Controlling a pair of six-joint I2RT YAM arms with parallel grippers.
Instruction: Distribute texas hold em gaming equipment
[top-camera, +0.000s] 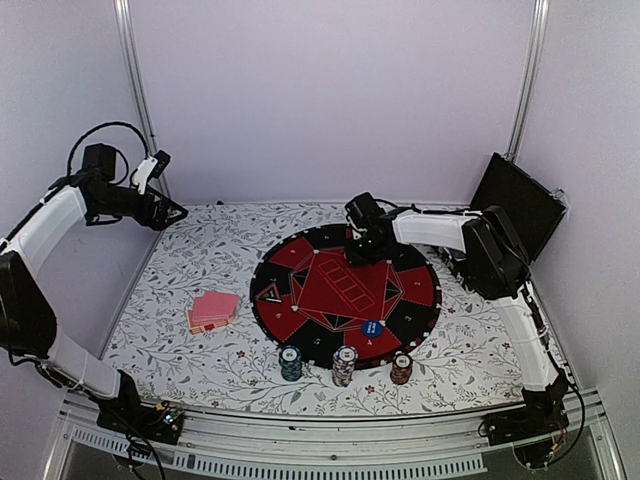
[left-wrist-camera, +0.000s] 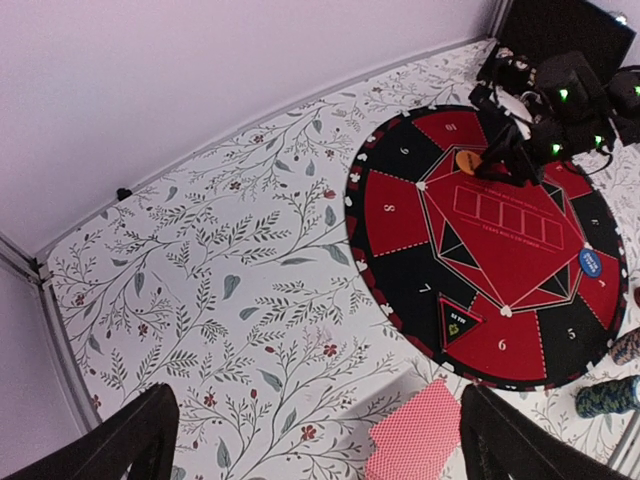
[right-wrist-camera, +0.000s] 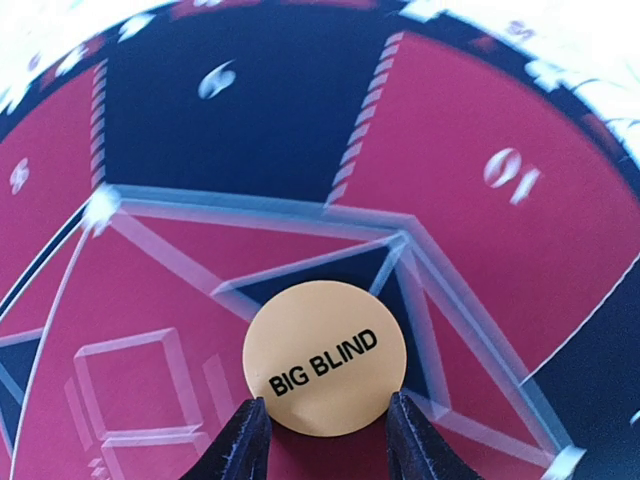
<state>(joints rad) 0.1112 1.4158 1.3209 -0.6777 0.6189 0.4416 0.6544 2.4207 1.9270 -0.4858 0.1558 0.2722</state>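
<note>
The step in hand seems to be the placing of the orange disc (right-wrist-camera: 325, 372), the one printed BIG BLIND. It lies on a corner of the inner figure at the far part of the mat (top-camera: 300, 315), near the red field marked 10, and the right pincer (right-wrist-camera: 328, 405) is directly over it. Its fingers (right-wrist-camera: 240, 445) stand a little apart, one at each side of the disc's near edge, but I cannot tell if they pinch the disc or only stand beside it. If the disc is at its place, the next move, in my judgement, calls for opening a bit wider and lifting straight up, so that the thin disc is not dragged along; after that the chips or the cards would come. The blue disc (top-camera: 372, 327) lies on the near right part of the mat. Three stacks of chips (top-camera: 345, 365) stand in a row just off the mat's near edge, and the cards (top-camera: 213, 311), pink-red backs up, lie in a loose pile left of the mat. The left pincer (left-wrist-camera: 318, 400) is wide open, holds nothing and hangs high above the far left corner. The surface (top-camera: 200, 250) carries a white cover with a pattern of leaves and small flowers. Plain pale walls close the room on three sides, metal posts stand in the far corners, and a black case (top-camera: 520, 205) stands open behind the right arm
</note>
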